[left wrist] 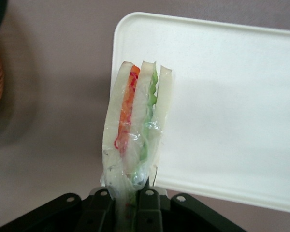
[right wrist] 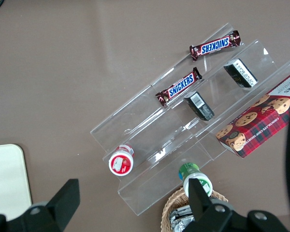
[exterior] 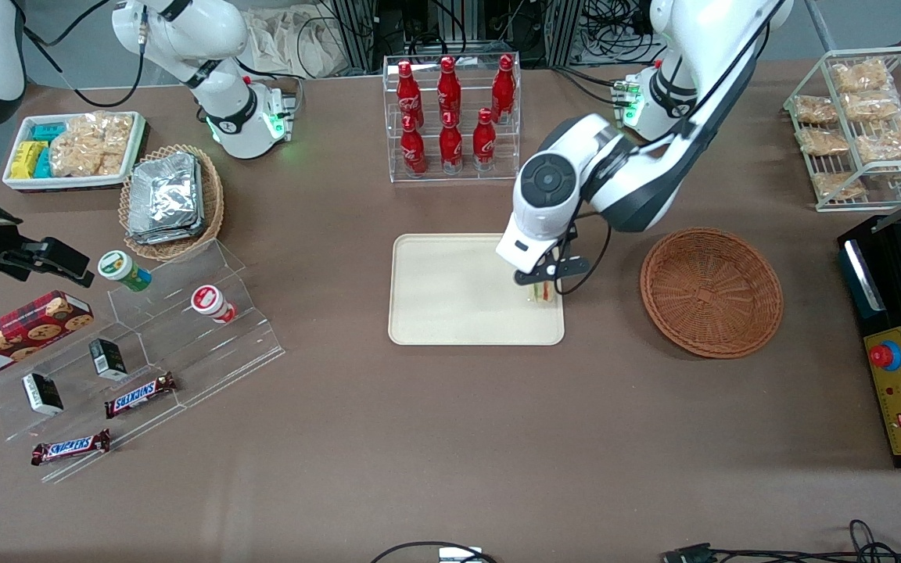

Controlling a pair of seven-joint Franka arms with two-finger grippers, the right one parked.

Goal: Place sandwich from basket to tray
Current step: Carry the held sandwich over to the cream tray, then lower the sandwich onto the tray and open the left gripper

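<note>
Fingers point(left wrist: 135, 205) of gripper point(exterior: 542, 283) clamped on sandwich point(left wrist: 135, 130), hanging upright over tray point(exterior: 450, 289) edge nearest emptied basket point(exterior: 711, 292); held low, apparently for setting down.

Cream tray point(exterior: 450, 313) on a brown counter point(exterior: 450, 438); reddish-brown woven basket point(exterior: 711, 292); sandwich point(left wrist: 135, 130) shows pale bread with orange-red and green layers.

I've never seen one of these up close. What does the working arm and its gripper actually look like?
The left arm has glossy white rounded shells with black joint sections and a dark round cap at the wrist end. A black cable runs along it, and green lights glow at its base. Its gripper, above the tray's edge, is black, with small screws showing.
</note>
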